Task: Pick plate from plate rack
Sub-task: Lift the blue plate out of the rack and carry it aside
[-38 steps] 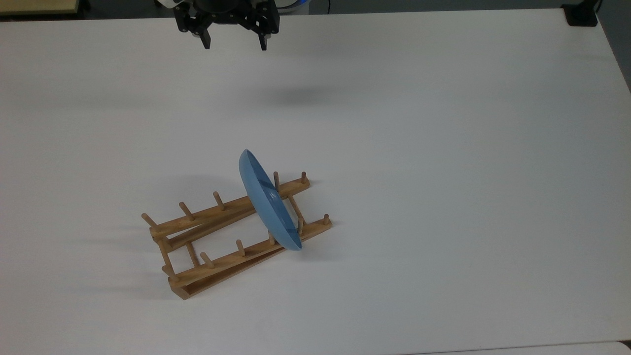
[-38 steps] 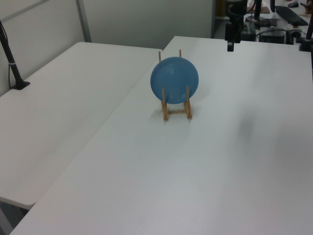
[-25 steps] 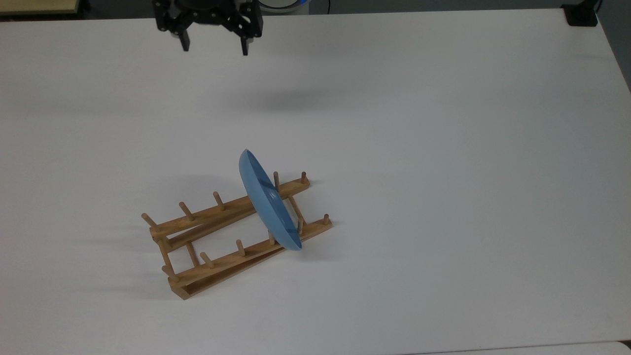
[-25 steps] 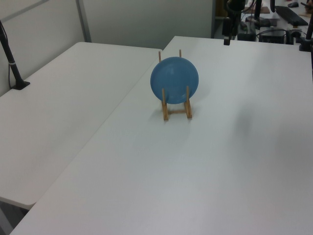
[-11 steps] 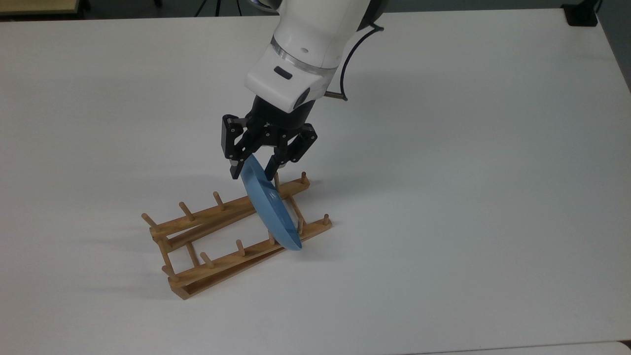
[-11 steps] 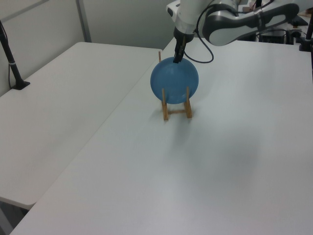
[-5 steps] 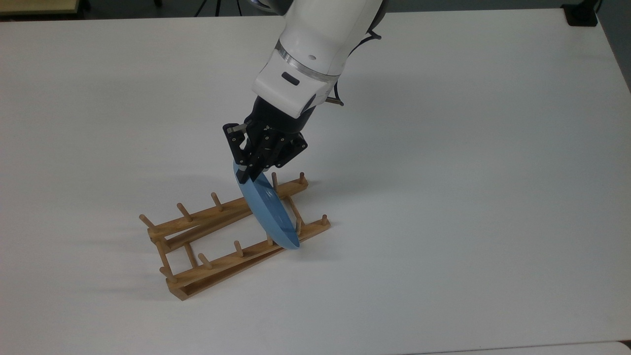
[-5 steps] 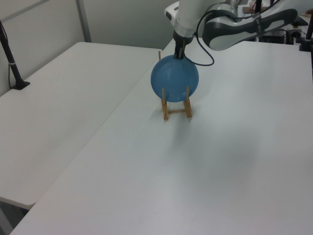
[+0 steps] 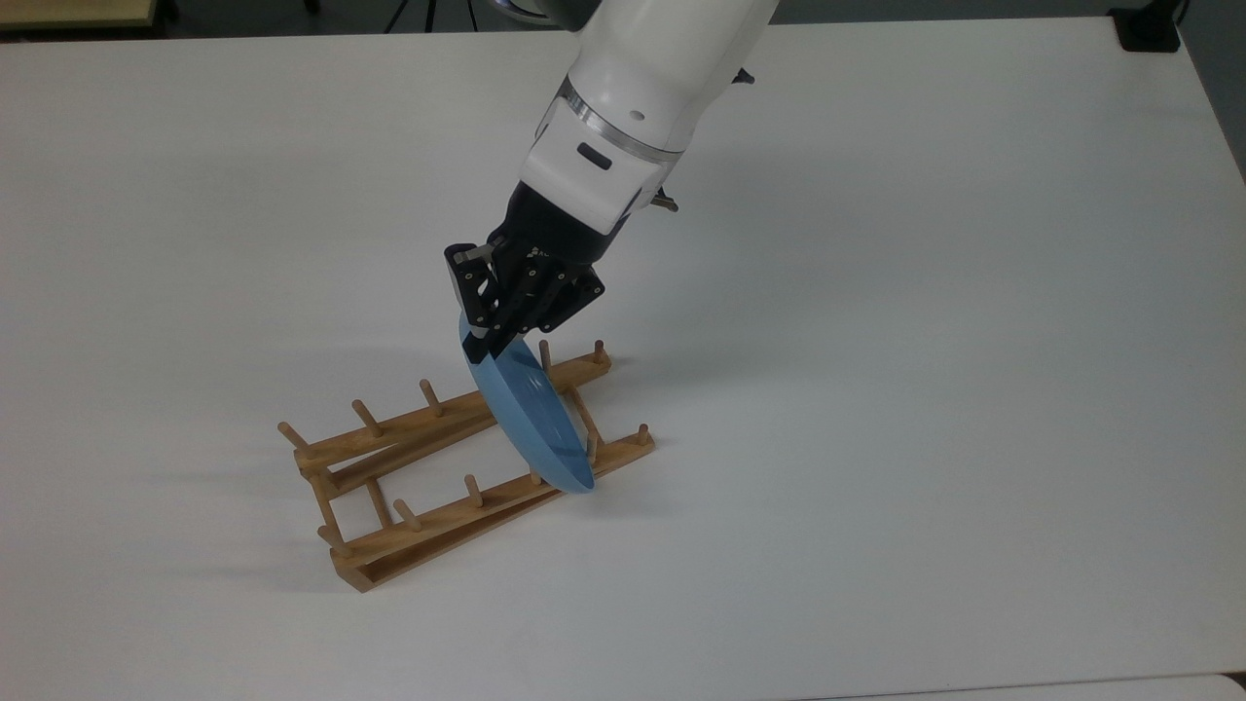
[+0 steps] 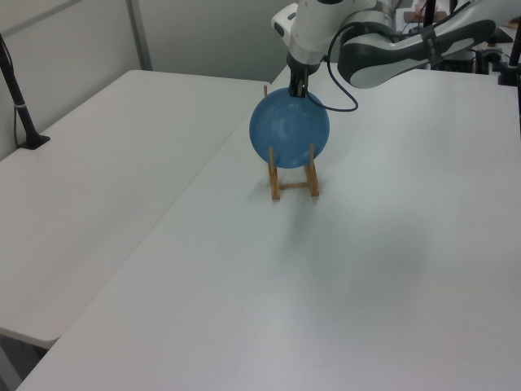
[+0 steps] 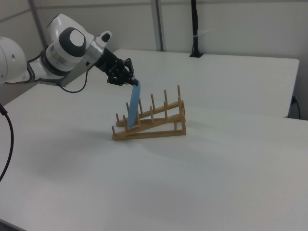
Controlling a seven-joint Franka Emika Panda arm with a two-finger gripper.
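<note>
Top view: a white robot arm (image 9: 642, 88) reaches down from the top edge over a white table (image 9: 925, 341). Its black gripper (image 9: 484, 343) is clamped on the upper rim of the plate (image 9: 531, 419), a light-blue round plate standing on edge and leaning toward the top view's left. The plate sits between pegs near the right end of the plate rack (image 9: 428, 467), a light-brown wooden rack of two long rails lying diagonally across the table. The plate's lower edge is down among the rails.

Left view: the plate (image 10: 289, 130) faces the camera as a full blue disc, with two rack pegs crossing its lower part. The plate rack (image 10: 294, 184) is seen end-on beneath it. The gripper (image 10: 298, 90) pinches the plate's top edge, the arm (image 10: 391, 41) bending away to the left view's right.

Right view: the plate (image 11: 134, 107) appears edge-on as a thin blue strip, tilted, near the low end of the sloping plate rack (image 11: 154, 122). The gripper (image 11: 134, 83) grips its top, with the arm (image 11: 57, 53) coming from the right view's left.
</note>
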